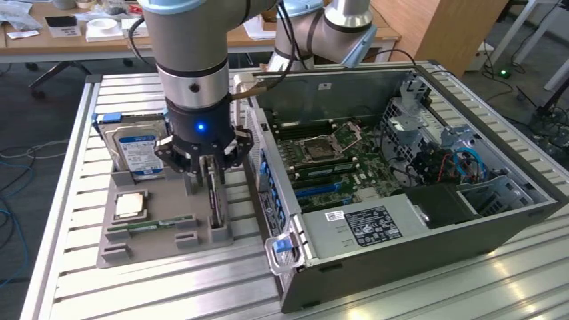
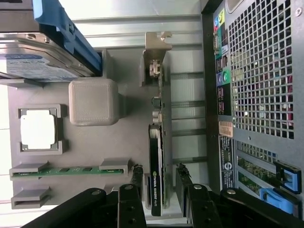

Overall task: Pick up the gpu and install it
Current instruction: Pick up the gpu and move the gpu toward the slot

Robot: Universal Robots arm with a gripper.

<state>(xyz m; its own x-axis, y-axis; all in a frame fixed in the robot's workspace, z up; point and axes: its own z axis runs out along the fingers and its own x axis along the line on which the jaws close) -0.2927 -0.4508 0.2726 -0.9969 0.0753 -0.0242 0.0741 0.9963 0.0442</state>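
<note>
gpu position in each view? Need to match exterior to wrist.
Exterior view: gpu stands on edge in the grey tray, on the side nearest the PC case, under the end effector.
Wrist view: gpu on edge between the open end effector's fingers.
Shared landmark: blue-labelled hard drive.

Words on the card, tiny print everywhere else

In the wrist view, white letters run along the dark edge of the gpu [image 2: 156, 187]. They look like "NVIDIA QUADRO", and the few marks after that are too small to read. The hard drive [image 1: 138, 152] at the exterior view's left has a blue and white label, but its print is too small to read. So is the print on the black and white label on the power supply [image 1: 369, 225], low in the middle of the exterior view, and on the small sticker [image 2: 225, 129] on the back of the computer case [image 2: 256, 71].
</note>
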